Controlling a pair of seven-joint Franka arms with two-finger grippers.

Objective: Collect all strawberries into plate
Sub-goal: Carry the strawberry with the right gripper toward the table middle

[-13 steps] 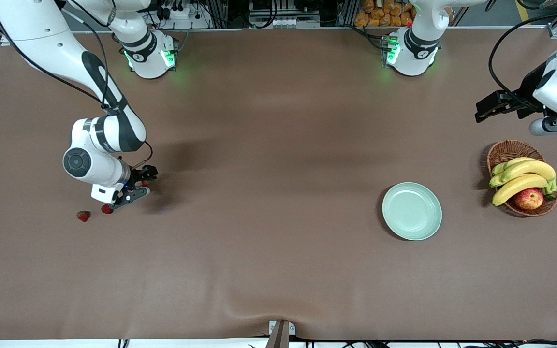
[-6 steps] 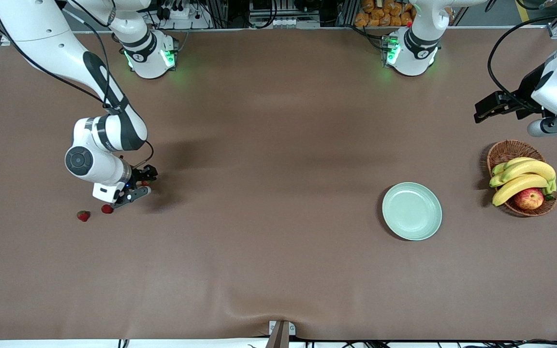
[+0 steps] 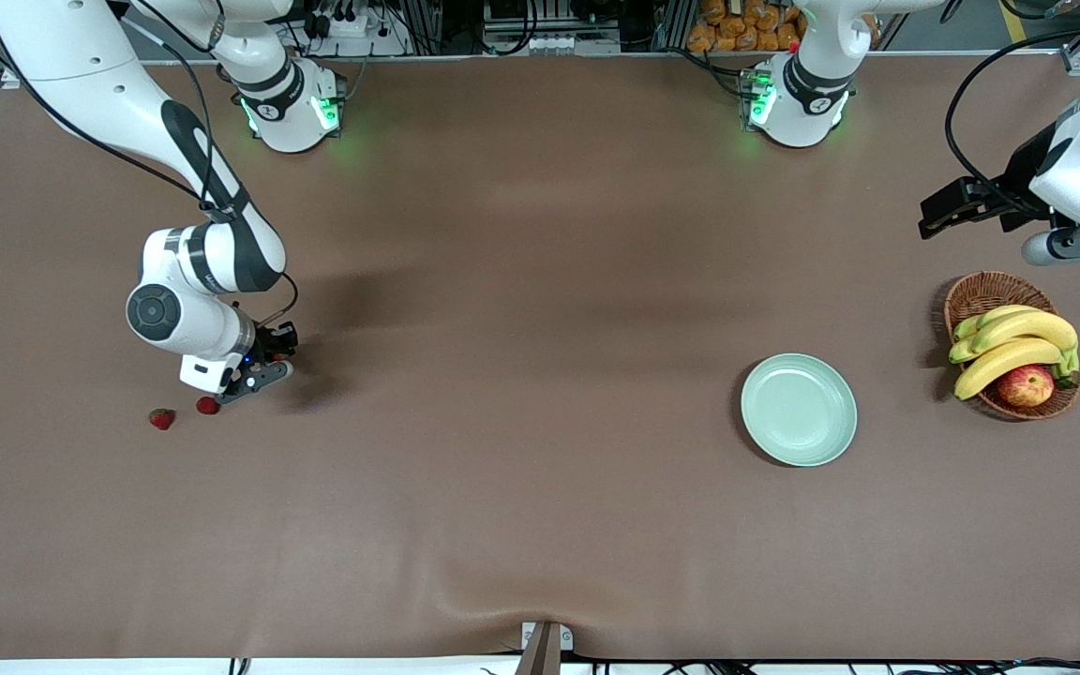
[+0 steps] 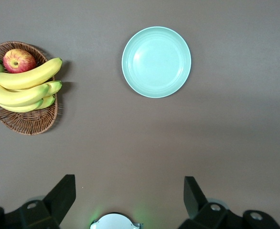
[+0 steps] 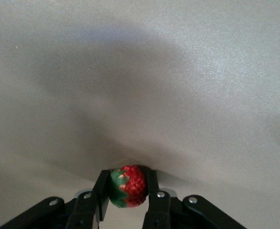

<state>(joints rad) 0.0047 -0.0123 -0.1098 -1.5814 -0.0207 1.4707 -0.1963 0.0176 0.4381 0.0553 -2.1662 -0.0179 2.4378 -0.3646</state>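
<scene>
My right gripper (image 3: 276, 355) is low over the table toward the right arm's end and is shut on one strawberry (image 5: 128, 186), red with a green cap, pinched between both fingers. Two more strawberries (image 3: 161, 418) (image 3: 208, 405) lie on the table beside it, nearer the front camera. The pale mint-green plate (image 3: 799, 409) sits toward the left arm's end with nothing in it; it also shows in the left wrist view (image 4: 156, 62). My left gripper (image 3: 945, 210) waits open and empty in the air near the basket; its jaws stand wide apart in the left wrist view (image 4: 128, 196).
A brown wicker basket (image 3: 976, 292) with bananas (image 3: 1013, 342) and a red-yellow apple (image 3: 1026, 384) stands beside the plate at the left arm's end. It also shows in the left wrist view (image 4: 27, 125). Brown cloth covers the table.
My right gripper's fingers have drawn together around the strawberry. The left arm stayed still. The two loose strawberries and the plate have not moved.
</scene>
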